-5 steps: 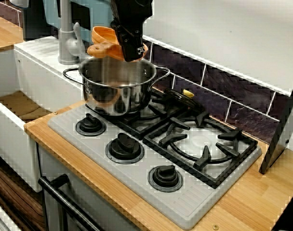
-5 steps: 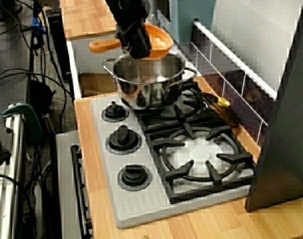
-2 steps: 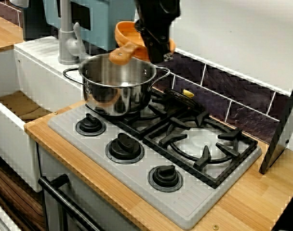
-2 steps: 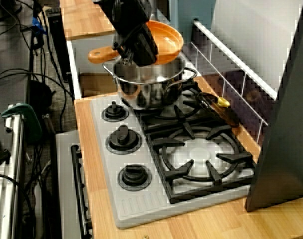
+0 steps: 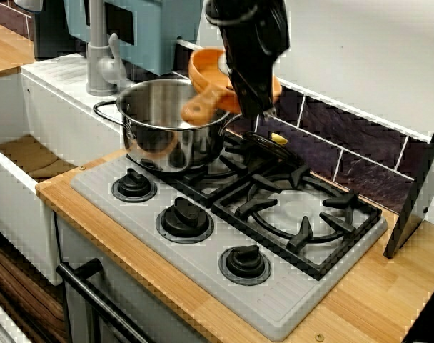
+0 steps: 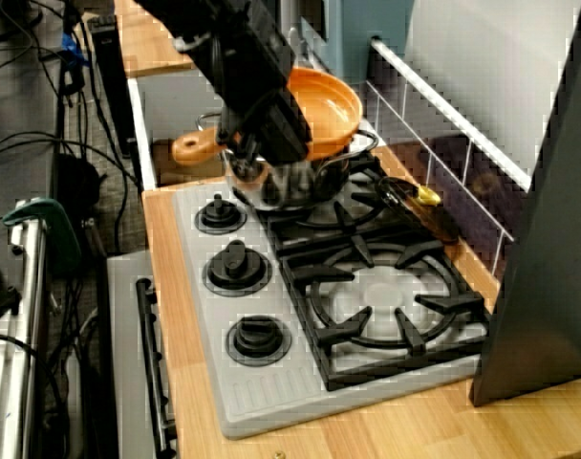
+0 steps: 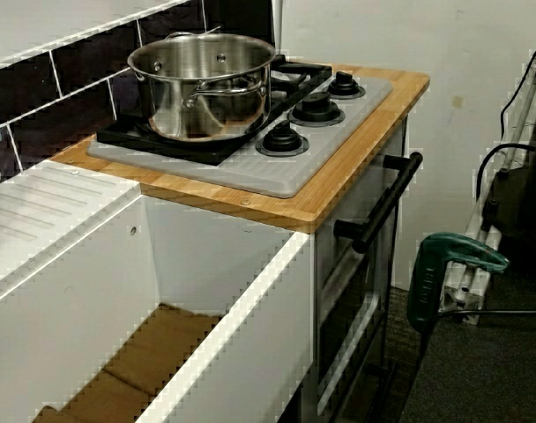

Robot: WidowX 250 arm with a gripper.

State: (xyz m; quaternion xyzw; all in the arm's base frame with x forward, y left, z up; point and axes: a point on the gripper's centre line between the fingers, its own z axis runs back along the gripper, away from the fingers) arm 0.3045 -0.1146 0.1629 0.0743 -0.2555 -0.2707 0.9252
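Nearest me, three black knobs (image 5: 184, 218) line the front of the grey hob (image 5: 203, 282), set in a wooden counter (image 5: 360, 307); behind them lie the black burner grates (image 5: 303, 214), the right one bare; on the left one stands a steel pot (image 5: 167, 136), upright, two-handled.

Over the pot's far right rim hangs the orange frying pan (image 5: 206, 68), tilted, its handle slanting down across the pot's mouth; seen from the stove's end the pan (image 6: 329, 110) sits low over the pot, and I cannot tell whether they touch; the black gripper (image 5: 251, 103) is clamped on the pan at its rim, beside the handle, carrying it.

Farther back, a small black-and-yellow item (image 5: 274, 138) lies by the dark tiles (image 5: 360, 161); a grey tap (image 5: 96, 50) stands to the left.
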